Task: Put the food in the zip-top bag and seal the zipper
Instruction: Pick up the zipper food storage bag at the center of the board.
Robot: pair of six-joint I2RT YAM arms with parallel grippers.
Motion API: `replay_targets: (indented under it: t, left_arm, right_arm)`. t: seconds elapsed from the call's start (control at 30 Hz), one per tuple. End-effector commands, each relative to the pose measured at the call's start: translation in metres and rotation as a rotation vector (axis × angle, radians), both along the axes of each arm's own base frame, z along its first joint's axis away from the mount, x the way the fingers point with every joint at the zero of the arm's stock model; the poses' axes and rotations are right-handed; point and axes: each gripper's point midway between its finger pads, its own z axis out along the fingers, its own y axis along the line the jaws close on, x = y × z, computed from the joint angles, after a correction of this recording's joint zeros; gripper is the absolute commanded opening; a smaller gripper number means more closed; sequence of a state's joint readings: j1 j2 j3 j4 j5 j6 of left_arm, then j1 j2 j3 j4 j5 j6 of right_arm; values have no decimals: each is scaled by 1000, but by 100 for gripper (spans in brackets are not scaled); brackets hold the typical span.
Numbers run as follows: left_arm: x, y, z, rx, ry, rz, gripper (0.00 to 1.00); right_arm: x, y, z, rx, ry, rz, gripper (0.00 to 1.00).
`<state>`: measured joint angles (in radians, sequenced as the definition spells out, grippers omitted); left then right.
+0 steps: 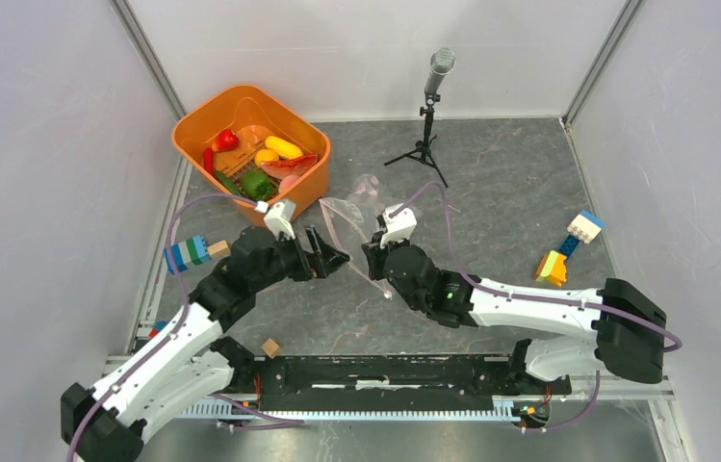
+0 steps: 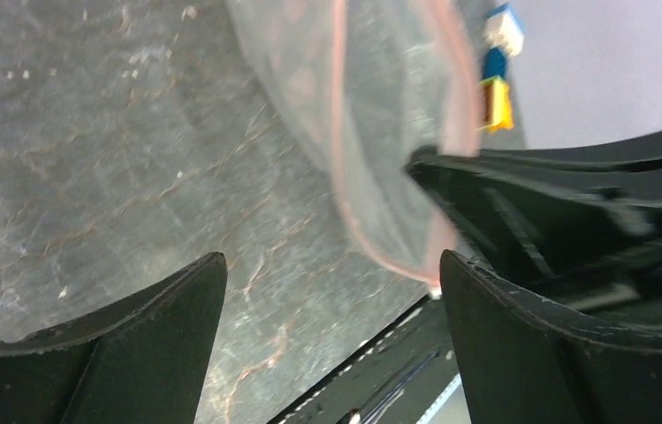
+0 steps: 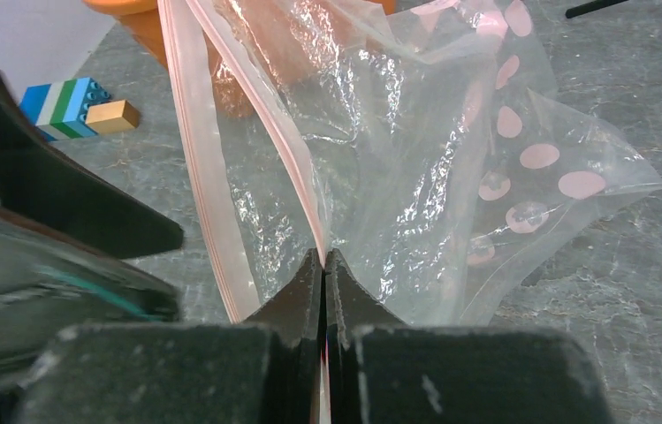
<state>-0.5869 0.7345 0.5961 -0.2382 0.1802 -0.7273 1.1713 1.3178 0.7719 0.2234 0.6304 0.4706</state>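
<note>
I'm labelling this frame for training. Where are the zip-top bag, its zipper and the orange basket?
zip-top bag [image 3: 415,177], right wrist view, crinkled clear body.
zipper [image 3: 221,212], right wrist view, middle of the pink strip.
orange basket [image 1: 306,190], top external view, near outer wall.

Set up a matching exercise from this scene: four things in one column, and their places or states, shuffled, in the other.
1. left gripper
2. right gripper
3. food
4. microphone

A. in the orange basket
B. open
C. shut on the zip-top bag
D. standing upright

Pairs: 1-B, 2-C, 3-A, 4-D
</note>
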Motion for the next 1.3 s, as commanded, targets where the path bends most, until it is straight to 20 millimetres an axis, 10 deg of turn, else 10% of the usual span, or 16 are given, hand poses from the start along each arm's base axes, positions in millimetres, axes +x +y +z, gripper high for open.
replay_targets:
  t: [0.0,0.4,0.53,0.8,0.93,1.0,1.13,1.27]
  left_arm:
    - [12,-7,-13,40,-53,-6,90]
    - [39,-38,-14,23,-17,-13,43]
    - [37,-28,-36,137,39,-2,10]
    - [35,-2,-46,355,74,3,2]
    - [34,-16,-31,326,57,-71,20]
    - [27,-37,-14,253,28,-188,59]
    - [23,-48,13,240,-41,-292,99]
    - [41,-12,32,432,-149,-186,100]
  right_arm:
    - [-4,7,23,105,1,27,0]
    - [-13,3,30,119,-23,75,0]
    - [-2,-41,42,2,-100,-92,0]
    - [-3,-131,77,-402,-200,-367,0]
    - [-8,-129,75,-373,-192,-307,0]
    - [-9,-120,73,-344,-184,-276,0]
    - [-5,-117,67,-365,-179,-307,0]
    - [2,-113,63,-405,-159,-316,0]
